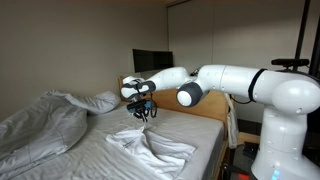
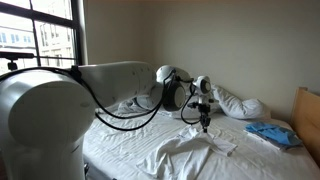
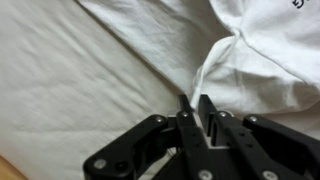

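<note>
A white T-shirt (image 1: 150, 146) (image 2: 197, 146) (image 3: 262, 55) lies crumpled on the bed's white sheet (image 3: 70, 70). My gripper (image 1: 143, 110) (image 2: 203, 118) (image 3: 195, 103) hangs a short way above the shirt's far edge and points down at it. In the wrist view the black fingers (image 3: 185, 115) stand almost together, with only a thin slit between them. A thin strip of the white shirt shows in that slit. A raised fold of the shirt runs up toward the fingertips, and I cannot tell whether it touches them.
A grey duvet (image 1: 40, 122) is bunched at one side of the bed, with a pillow (image 2: 240, 103) near the headboard (image 1: 205, 106). A blue cloth (image 2: 270, 133) lies by the bed's edge. A dark monitor (image 1: 150, 62) stands behind.
</note>
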Controlling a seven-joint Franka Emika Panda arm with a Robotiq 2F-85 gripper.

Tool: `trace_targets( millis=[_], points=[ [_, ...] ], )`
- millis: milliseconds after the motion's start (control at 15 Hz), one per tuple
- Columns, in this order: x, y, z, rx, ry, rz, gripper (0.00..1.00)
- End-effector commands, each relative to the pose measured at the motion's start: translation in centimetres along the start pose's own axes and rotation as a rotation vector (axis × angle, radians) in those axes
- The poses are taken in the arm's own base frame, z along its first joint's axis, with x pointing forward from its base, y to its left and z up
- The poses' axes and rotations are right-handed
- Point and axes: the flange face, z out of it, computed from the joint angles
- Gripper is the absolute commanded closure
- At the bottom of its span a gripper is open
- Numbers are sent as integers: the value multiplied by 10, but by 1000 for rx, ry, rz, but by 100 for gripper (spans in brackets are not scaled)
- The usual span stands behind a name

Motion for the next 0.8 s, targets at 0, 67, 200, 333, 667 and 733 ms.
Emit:
trace_targets(
  millis=[0,67,200,333,667,733],
  points=[
    [-19,-5,0,-37,-62,-57,51],
    [-27,-8,-1,-53,-72,-69,45],
    [-40,-15,-6,-68,-80,-82,33],
    [-53,-23,-13,-68,-83,-101,19],
    [-88,-47,-28,-36,-86,-199,0],
    [-94,-51,-31,-41,-76,-225,0]
  ],
)
